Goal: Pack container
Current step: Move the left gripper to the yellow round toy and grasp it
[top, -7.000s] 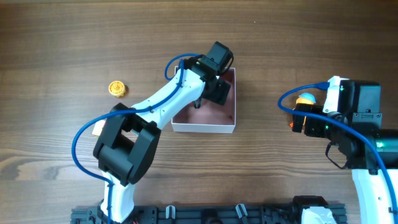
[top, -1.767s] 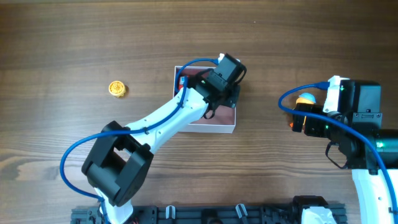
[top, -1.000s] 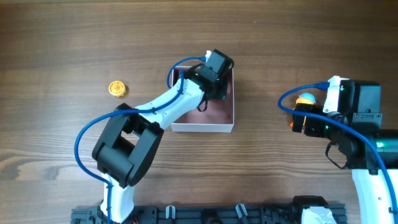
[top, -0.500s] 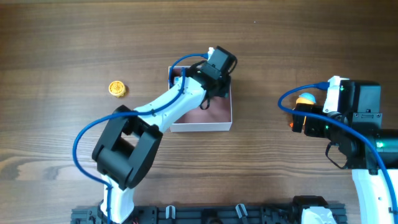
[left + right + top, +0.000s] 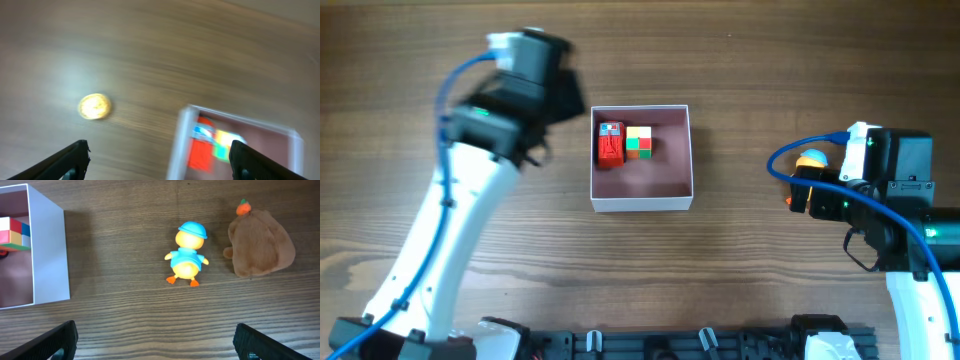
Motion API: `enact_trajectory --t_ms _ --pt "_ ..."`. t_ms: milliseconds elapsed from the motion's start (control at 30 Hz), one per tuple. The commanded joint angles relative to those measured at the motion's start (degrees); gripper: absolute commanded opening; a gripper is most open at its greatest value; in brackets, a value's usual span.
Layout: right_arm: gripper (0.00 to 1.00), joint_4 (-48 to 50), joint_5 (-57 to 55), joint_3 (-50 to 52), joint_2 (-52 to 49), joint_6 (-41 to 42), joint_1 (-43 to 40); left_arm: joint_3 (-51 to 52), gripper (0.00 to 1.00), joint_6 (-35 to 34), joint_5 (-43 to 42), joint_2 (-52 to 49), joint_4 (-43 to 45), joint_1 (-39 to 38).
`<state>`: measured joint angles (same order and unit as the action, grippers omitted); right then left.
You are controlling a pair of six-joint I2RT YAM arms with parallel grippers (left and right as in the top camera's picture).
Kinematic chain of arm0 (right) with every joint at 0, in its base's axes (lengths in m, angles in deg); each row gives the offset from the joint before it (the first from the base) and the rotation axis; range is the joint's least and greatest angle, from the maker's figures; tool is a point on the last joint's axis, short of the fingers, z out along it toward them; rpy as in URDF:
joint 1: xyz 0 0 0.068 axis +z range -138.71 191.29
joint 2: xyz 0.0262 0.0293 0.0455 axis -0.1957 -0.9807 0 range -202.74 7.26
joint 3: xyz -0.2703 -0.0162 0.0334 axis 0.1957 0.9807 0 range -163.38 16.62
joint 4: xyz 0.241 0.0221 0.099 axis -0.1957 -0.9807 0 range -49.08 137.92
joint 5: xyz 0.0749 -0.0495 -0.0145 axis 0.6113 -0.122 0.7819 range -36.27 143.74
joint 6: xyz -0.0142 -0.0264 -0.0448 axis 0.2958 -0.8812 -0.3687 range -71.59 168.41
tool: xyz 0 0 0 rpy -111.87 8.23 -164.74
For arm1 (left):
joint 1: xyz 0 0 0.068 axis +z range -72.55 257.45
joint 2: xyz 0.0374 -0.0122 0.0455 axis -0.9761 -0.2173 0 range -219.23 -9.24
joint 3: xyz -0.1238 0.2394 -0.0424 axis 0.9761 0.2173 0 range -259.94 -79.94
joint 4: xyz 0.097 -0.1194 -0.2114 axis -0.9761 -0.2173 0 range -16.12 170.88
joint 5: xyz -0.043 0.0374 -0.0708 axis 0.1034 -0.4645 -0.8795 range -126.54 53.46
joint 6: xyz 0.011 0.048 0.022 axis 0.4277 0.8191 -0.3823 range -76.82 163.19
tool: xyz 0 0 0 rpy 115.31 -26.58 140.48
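Note:
The container (image 5: 642, 203), a square white box with a pink inside, stands mid-table. It holds a red toy (image 5: 610, 144) and a multicoloured cube (image 5: 640, 142) side by side at its far side. My left arm (image 5: 520, 85) is blurred, up and left of the box. My left gripper (image 5: 160, 167) is open and empty, high above the table. A yellow round toy (image 5: 94, 106) lies on the wood to the left. My right gripper (image 5: 157, 347) is open and empty, near a duck toy (image 5: 187, 255).
A brown plush with an orange top (image 5: 260, 245) lies right of the duck. The container's white wall (image 5: 47, 255) is at the left of the right wrist view. The duck's head (image 5: 810, 158) shows beside the right arm overhead.
My left arm has swung out of the container to the far left, uncovering the red toy and cube inside. The box sits slightly further left than before. The right arm has not moved.

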<state>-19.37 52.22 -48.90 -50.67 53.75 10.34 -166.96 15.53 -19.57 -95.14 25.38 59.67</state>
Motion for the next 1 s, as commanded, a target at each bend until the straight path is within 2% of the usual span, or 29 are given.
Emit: enact_trajectory --t_ms 0,133,500,967 --pt "1.00 0.13 0.66 -1.36 0.42 0.92 0.24 0.81 0.98 -6.80 -9.40 -4.26 -0.96 10.32" --pt "1.00 -0.20 -0.42 -1.36 0.42 2.49 0.24 0.94 0.99 -7.32 -10.54 -11.47 -1.70 16.33" --pt "1.00 -0.31 -1.62 -1.36 0.42 2.99 0.24 0.94 1.00 -6.34 -12.13 -30.34 -0.39 20.85" --pt "1.00 -0.70 -1.49 -1.36 0.42 2.51 0.24 0.94 1.00 -2.89 -13.81 -36.15 6.25 21.18"
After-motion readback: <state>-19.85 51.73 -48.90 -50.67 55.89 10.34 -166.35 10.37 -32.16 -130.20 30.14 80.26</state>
